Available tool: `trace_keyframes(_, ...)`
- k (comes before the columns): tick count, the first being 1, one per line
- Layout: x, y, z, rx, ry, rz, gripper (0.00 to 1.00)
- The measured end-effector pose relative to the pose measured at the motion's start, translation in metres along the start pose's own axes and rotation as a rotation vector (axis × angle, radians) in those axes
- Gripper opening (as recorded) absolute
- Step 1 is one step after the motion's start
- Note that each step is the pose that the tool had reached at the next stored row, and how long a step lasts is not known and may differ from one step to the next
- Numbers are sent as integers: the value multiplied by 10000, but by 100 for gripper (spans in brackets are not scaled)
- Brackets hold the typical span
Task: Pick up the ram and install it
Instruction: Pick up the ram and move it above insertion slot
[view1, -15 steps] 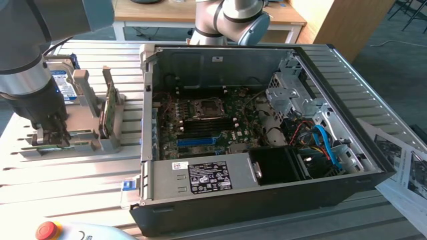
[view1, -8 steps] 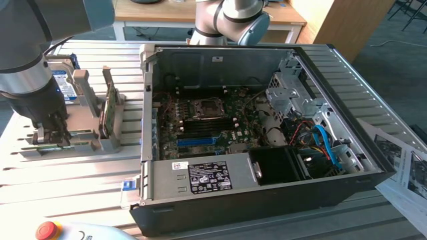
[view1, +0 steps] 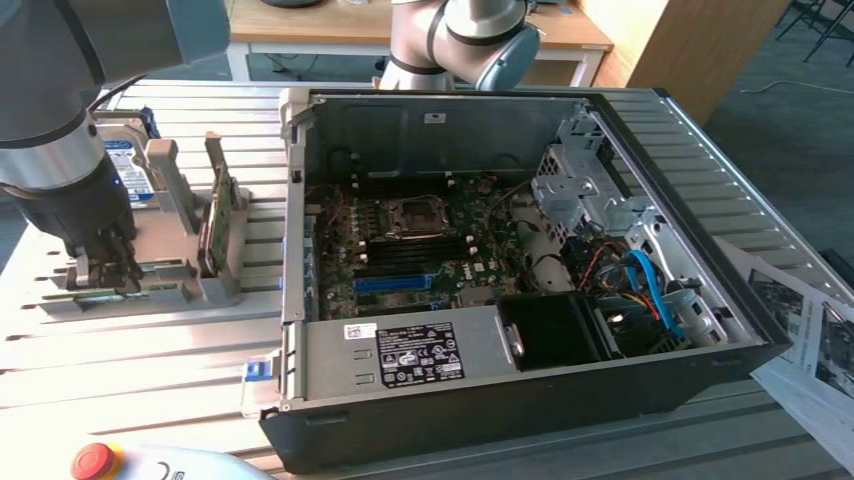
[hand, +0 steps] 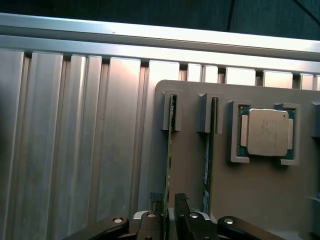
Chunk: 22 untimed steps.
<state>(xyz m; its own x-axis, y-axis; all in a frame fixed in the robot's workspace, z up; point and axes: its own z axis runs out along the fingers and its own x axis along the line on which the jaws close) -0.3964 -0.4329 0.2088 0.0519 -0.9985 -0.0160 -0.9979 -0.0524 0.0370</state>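
Observation:
The ram (hand: 170, 145) is a thin green stick seen edge-on, standing in a slot of the grey holder (hand: 250, 200). My gripper (hand: 168, 202) straddles its near end, one finger on each side, and is not shut on it. A second stick (hand: 210, 150) stands in the neighbouring slot. In the exterior view my gripper (view1: 107, 272) is down at the grey holder (view1: 187, 290), on the exterior view's left, beside the open computer case (view1: 441, 430). The motherboard (view1: 400, 235) lies inside the case with its long blue slot (view1: 400, 283) bare.
A processor chip (hand: 268, 131) sits in a pocket of the holder beyond the second stick. A hard drive (view1: 120, 160) with a blue-white label stands behind the holder. A red stop button (view1: 96, 460) and printed papers (view1: 814, 340) lie near the table edges.

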Motion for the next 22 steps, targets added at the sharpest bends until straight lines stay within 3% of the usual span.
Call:
trace_keyframes(9, 1, -2, 66, -1, 0, 0, 24)
trace_keyframes(22, 1, -3, 79, -1, 1, 0, 24)
